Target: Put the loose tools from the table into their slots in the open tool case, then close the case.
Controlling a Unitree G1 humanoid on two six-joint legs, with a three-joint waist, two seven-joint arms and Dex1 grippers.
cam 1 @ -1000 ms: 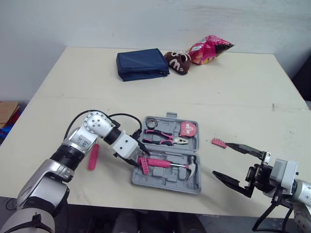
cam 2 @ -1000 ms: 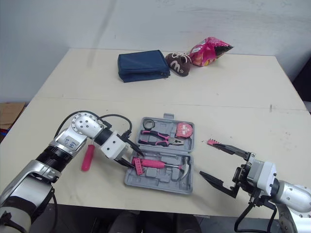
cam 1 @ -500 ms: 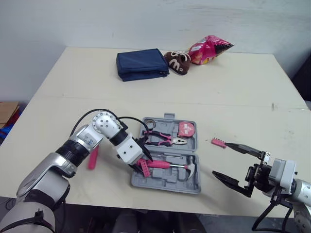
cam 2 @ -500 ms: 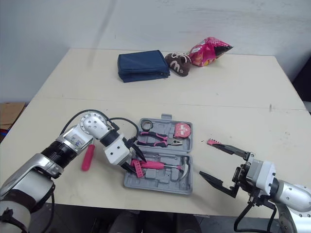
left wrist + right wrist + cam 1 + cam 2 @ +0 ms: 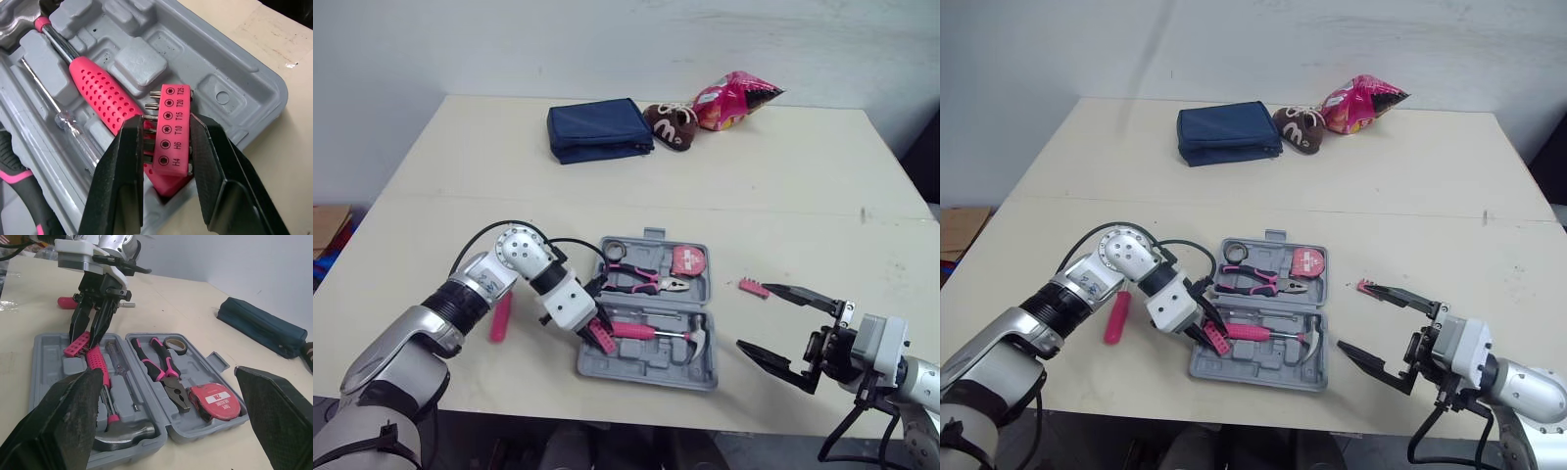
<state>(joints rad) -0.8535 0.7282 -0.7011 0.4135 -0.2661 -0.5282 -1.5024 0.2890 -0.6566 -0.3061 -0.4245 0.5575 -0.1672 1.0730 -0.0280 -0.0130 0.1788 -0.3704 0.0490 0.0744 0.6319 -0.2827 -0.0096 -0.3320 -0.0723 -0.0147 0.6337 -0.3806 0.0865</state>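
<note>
The grey tool case [image 5: 646, 369] lies open near the table's front edge. It holds a pink-handled hammer [image 5: 658, 333], pliers [image 5: 642, 279], a tape measure [image 5: 692, 259] and a tape roll [image 5: 614, 246]. My left gripper [image 5: 599, 333] is shut on a pink bit holder [image 5: 172, 128], tilted over the case's front-left corner beside the hammer's handle [image 5: 98, 93]. A second pink bit holder [image 5: 753, 288] lies on the table right of the case. My right gripper [image 5: 754, 316] stands open just in front of it, holding nothing. A pink screwdriver [image 5: 499, 318] lies left of the case.
At the back of the table sit a navy pouch [image 5: 598, 129], a brown bag [image 5: 673, 124] and a pink snack bag [image 5: 734, 98]. The case sits close to the table's front edge [image 5: 636, 403].
My left gripper has closed on the bit holder at the case's front-left corner, and its arm has swung in. The right gripper has edged slightly left.
</note>
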